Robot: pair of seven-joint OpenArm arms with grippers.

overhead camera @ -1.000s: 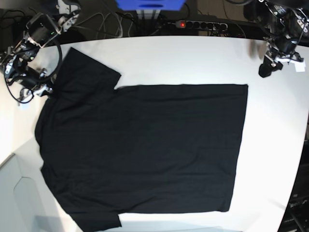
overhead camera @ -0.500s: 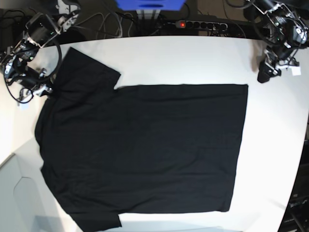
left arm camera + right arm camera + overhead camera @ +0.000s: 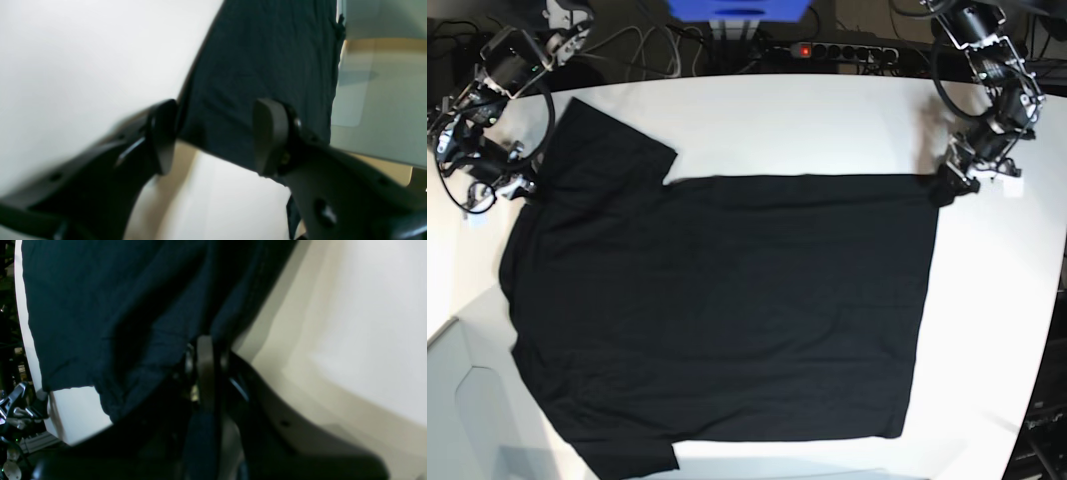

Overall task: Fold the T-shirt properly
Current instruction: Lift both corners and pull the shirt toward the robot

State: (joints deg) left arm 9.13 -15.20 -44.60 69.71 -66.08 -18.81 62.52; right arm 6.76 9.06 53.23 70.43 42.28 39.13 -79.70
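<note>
Flat on the white table [image 3: 807, 120], the T-shirt [image 3: 727, 310] fills most of the base view, its straight hem running from about 2 o'clock down to 5 o'clock and its sleeves at 7 and 11 o'clock. In the right wrist view the right gripper [image 3: 205, 373] has its jaws pressed together on a bunch of the black cloth near the shoulder; in the base view it sits at about 10 o'clock on the shirt's edge, by the far sleeve. The left gripper [image 3: 213, 136] stands with its jaws apart, one finger [image 3: 163, 133] over bare table and the other over the fabric, astride the hem corner at roughly 2 o'clock in the base view; whether the pads touch the cloth cannot be told. The likely trouble lies at that corner: if the jaws close too high or off the edge they may pinch only air or a single thin layer, and the soft cotton could slip out during the lift. With one arm holding alone, the shirt would drag and crease.
</note>
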